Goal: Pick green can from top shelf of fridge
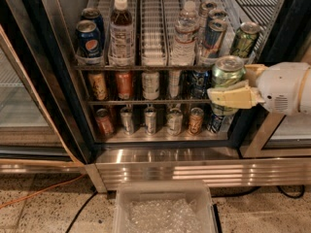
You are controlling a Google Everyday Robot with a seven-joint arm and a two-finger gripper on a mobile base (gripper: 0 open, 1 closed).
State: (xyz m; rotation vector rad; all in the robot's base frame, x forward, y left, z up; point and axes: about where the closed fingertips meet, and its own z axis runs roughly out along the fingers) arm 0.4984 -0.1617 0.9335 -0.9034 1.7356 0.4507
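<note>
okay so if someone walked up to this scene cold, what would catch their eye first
First, the cream pincer reaching in from the right, shut on a green can held upright in front of the open fridge, level with the middle shelves. Behind it, the sloped top shelf carries another green can at its right end, bottles in the middle and a Pepsi can at the left. On the floor below sits a clear bin.
</note>
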